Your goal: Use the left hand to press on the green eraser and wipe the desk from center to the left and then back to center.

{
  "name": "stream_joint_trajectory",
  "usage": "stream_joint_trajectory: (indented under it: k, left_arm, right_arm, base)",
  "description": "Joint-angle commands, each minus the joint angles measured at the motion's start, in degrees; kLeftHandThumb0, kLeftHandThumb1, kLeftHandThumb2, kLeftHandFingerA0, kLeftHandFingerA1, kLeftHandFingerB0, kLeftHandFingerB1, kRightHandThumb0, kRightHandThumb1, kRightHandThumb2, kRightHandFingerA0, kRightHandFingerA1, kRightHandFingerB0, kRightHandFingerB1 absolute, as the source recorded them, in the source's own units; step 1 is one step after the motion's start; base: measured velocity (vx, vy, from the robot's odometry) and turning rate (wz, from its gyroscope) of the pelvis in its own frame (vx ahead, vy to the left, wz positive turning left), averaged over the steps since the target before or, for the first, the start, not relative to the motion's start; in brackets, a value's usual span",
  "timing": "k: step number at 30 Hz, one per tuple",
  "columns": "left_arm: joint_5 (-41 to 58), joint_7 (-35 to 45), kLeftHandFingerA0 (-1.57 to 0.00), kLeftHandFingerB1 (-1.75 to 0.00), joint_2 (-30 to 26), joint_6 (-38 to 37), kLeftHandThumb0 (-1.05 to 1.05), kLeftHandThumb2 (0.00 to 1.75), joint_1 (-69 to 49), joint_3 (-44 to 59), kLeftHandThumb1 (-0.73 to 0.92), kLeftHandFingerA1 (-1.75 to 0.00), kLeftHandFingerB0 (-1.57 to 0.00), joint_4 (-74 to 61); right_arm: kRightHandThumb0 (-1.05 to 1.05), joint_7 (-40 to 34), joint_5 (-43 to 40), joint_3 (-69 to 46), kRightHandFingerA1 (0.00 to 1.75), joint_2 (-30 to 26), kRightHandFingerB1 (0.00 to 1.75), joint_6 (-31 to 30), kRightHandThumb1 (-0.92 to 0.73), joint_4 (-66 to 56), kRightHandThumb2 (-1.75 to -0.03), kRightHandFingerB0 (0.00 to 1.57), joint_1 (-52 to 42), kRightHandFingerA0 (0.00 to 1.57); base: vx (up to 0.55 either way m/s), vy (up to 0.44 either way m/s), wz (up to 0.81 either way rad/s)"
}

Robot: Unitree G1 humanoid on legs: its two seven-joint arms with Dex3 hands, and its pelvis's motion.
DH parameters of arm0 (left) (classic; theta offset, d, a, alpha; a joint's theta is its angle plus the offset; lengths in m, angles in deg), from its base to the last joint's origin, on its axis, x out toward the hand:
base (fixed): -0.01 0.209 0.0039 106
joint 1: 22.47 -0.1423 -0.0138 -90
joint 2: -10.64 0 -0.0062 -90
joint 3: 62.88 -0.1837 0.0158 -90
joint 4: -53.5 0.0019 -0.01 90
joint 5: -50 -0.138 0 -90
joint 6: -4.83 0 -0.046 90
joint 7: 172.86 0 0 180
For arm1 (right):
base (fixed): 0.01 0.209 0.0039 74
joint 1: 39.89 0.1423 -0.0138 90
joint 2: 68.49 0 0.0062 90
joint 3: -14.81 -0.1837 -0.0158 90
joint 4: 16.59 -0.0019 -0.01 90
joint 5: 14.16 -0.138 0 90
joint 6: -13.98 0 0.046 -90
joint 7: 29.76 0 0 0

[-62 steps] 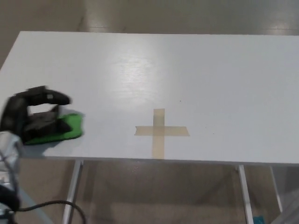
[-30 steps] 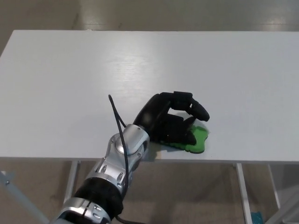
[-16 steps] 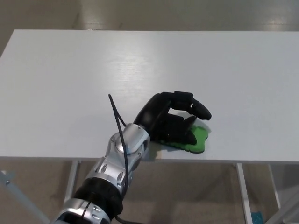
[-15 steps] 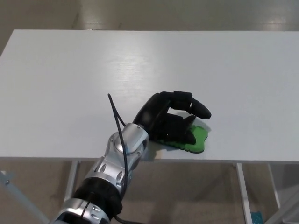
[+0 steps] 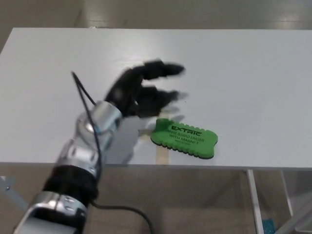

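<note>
The left hand (image 5: 141,90) hovers blurred above the desk, fingers (image 5: 168,69) spread apart and holding nothing (its silver forearm trails a black cable). The green eraser (image 5: 184,138) lies flat near the front edge of the white desk (image 5: 243,73), partly covering a tan tape cross (image 5: 162,152). Its label reads "EXTRIC"; the smaller print is illegible. A grey floor (image 5: 146,12) lies beyond.

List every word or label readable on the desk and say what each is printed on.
"EXTRIC": large dark letters on top of the green eraser.
"WHITE BOARD ERASER WITH MAGNET": smaller lines below it on the eraser, only just readable.
One more tiny line under that: too small to read.
Nothing else carries text.
</note>
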Motion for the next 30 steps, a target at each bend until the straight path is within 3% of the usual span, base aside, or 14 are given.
stream_joint_trajectory:
  k: [1, 2, 3, 5, 9, 17, 23, 30]
  left_arm:
    - [4.0, 7.3, -0.18, -0.30, -2.9, 3.6, -0.71, 0.59, 0.9, 2.3, 0.60, -0.30, -0.25, -3.4]
    - [4.6, 8.5, -0.18, -0.30, -3.7, 3.7, -0.71, 0.59, 1.0, 2.8, 0.60, -0.30, -0.25, -4.2]
    - [5.6, 10.1, -0.05, -0.40, -4.4, 4.0, -0.76, 0.82, 1.1, 3.3, 0.49, -0.23, -0.11, -5.1]
    - [7.2, 13.0, 0.00, -0.39, -5.6, 4.3, -0.75, 0.88, 1.0, 4.2, 0.47, -0.15, -0.08, -7.2]
    - [11.3, 18.4, 0.00, -0.33, -7.7, 7.1, -0.76, 0.88, 0.2, 5.7, 0.46, -0.11, 0.00, -14.3]
    - [19.6, 26.6, -0.03, -0.28, -13.5, 14.3, -0.80, 0.88, -6.2, 7.9, 0.49, -0.06, -0.03, -34.5]
    - [26.4, 33.8, -0.06, -0.21, -21.4, 10.8, -0.87, 0.91, -25.8, 14.9, 0.52, -0.03, -0.05, -53.1]
    - [34.7, 38.2, -0.02, -0.22, -24.2, 13.1, -0.75, 0.85, -43.8, 25.4, 0.43, -0.09, -0.02, -63.1]
  right_arm:
    - [-0.37, -0.1, 0.2, -0.1, 0.56, -0.2, 0.42, -0.3, -0.74, 0.5, -0.62, 0.62, -0.4, 0.73]
    - [-0.37, -0.2, 0.3, -0.1, 0.56, -0.2, 0.42, -0.6, -0.74, 0.5, -0.62, 0.62, -0.4, 0.73]
    - [-0.38, 0.0, 0.1, -0.2, 0.56, -0.1, 0.42, -0.6, -0.74, 0.6, -0.62, 0.62, -0.4, 0.73]
    - [-0.38, 0.2, -0.2, -0.3, 0.56, 0.2, 0.42, -0.7, -0.74, 0.5, -0.63, 0.62, -0.6, 0.73]
    - [-0.38, -0.2, 0.0, -0.2, 0.56, 0.3, 0.42, -1.0, -0.74, 0.4, -0.62, 0.63, -0.8, 0.73]
    - [-0.38, -0.3, 0.1, 0.0, 0.57, 0.0, 0.42, -2.5, -0.74, 0.2, -0.62, 0.63, -0.4, 0.73]
    - [-0.37, 1.3, -1.5, -1.0, 0.56, -0.4, 0.41, -2.0, -0.73, 0.5, -0.62, 0.62, -1.0, 0.73]
    - [-0.38, 1.4, -2.2, -1.8, 0.55, -0.4, 0.38, -3.1, -0.73, -1.8, -0.62, 0.55, -1.8, 0.69]
  base:
    - [0.00, 0.000, 0.00]
    - [0.00, 0.000, 0.00]
    - [0.00, 0.000, 0.00]
    - [0.00, 0.000, 0.00]
    - [0.00, 0.000, 0.00]
    - [0.00, 0.000, 0.00]
    - [0.00, 0.000, 0.00]
    - [0.00, 0.000, 0.00]
